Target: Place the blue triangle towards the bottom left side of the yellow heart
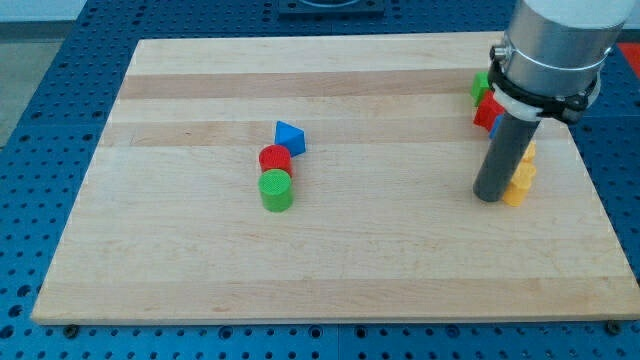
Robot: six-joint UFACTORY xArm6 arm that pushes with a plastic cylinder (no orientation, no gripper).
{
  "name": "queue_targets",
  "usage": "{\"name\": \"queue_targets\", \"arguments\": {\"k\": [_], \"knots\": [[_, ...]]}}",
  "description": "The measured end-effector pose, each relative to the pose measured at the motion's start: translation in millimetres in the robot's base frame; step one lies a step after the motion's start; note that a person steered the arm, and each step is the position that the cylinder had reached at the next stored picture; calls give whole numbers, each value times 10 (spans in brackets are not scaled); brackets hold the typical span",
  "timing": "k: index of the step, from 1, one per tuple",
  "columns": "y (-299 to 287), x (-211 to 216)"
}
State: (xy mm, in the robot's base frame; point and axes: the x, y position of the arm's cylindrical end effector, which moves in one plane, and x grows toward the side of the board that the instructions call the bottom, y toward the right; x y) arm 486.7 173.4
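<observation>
Right now my tip (489,196) rests on the board at the right of the frame, bare rod with nothing to clasp, pressed just beside a yellow block (520,180) that peeks out from behind the rod; its shape is mostly hidden, so I judge it to be the yellow heart without being sure. Above it, partly covered by the arm, sit a red block (485,110) and a green block (481,84). The blue triangle (289,136) lies well apart, left of centre, touching the upper right of a red cylinder (274,158), which in turn touches a green cylinder (276,190) below it. To do this well, I should probably circle round to the triangle's left side without clipping the cylinders, then push it rightward and slightly down, stopping short so it ends lower left of the yellow block without nudging it.
</observation>
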Motion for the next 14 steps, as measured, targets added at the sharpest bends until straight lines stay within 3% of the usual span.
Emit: {"name": "queue_targets", "arguments": {"k": [4, 5, 7, 8, 9, 10, 11, 13, 14], "knots": [[-67, -100], [-553, -280], [-1553, -1471], [-2426, -1651], [-3106, -1315], [-2944, -870], [-2262, -679], [-1494, -1086], [-1494, -1361]]}}
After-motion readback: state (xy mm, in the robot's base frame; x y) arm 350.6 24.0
